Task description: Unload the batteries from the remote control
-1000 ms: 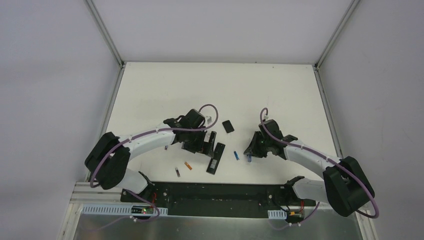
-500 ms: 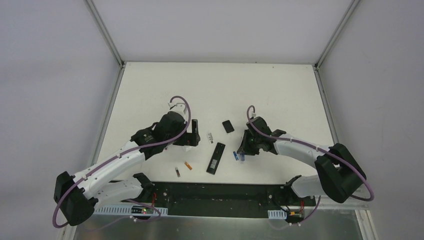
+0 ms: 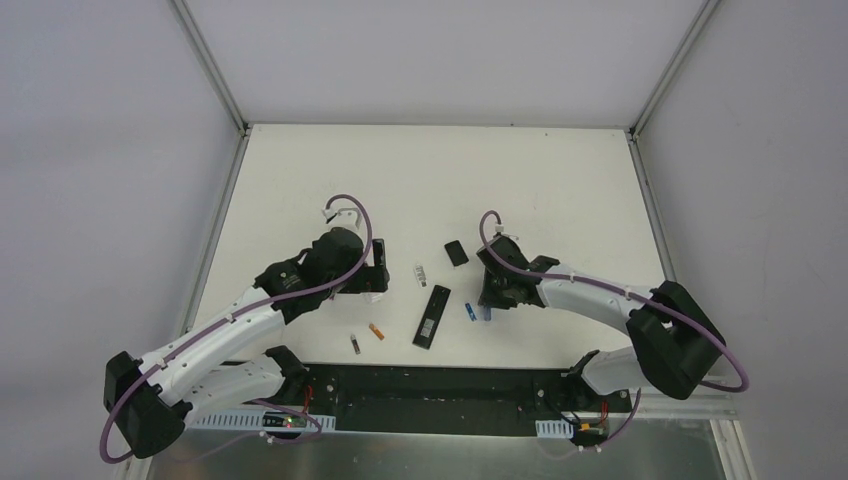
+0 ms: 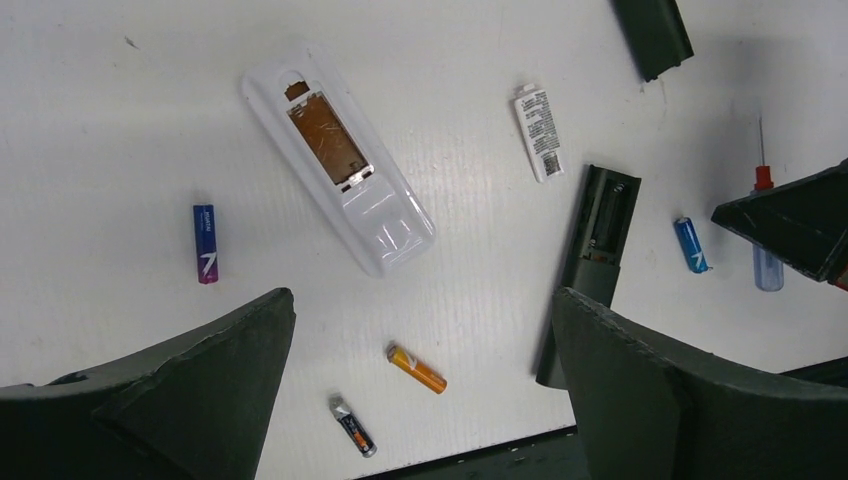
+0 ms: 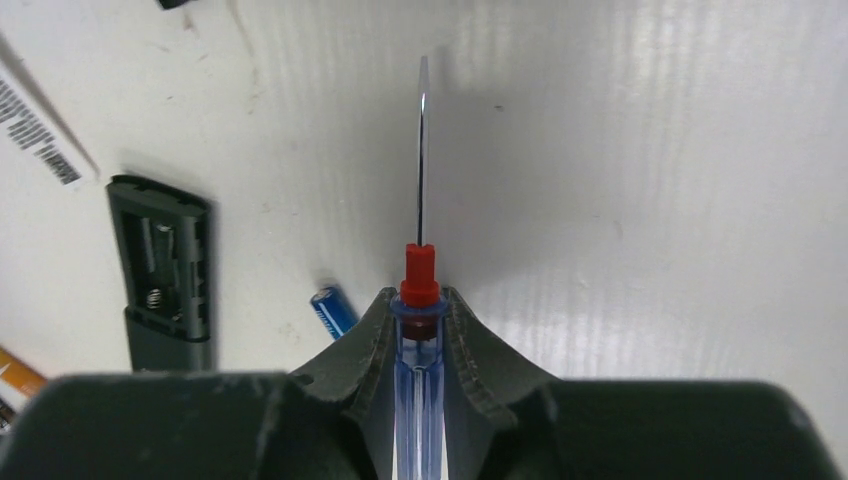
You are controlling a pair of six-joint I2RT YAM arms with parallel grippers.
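Unloading looks essentially done: the white remote (image 4: pixel 340 175) and the black remote (image 4: pixel 598 235) both show bare compartments, and loose on the table (image 4: pixel 150 100) around them lie a blue-and-purple battery (image 4: pixel 205 243), an orange battery (image 4: pixel 417 368), a dark battery (image 4: pixel 354 425) and a blue battery (image 4: pixel 691 244) (this last just beside the black remote). The left gripper (image 4: pixel 422 305) gapes wide, empty; the right gripper (image 5: pixel 420 305) is clamped on the screwdriver (image 5: pixel 420 262).

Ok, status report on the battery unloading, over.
Left pincer open above white remote. Right pincer shut on screwdriver. Black remote bay and white one look empty; four batteries loose on table. Nothing blocking.
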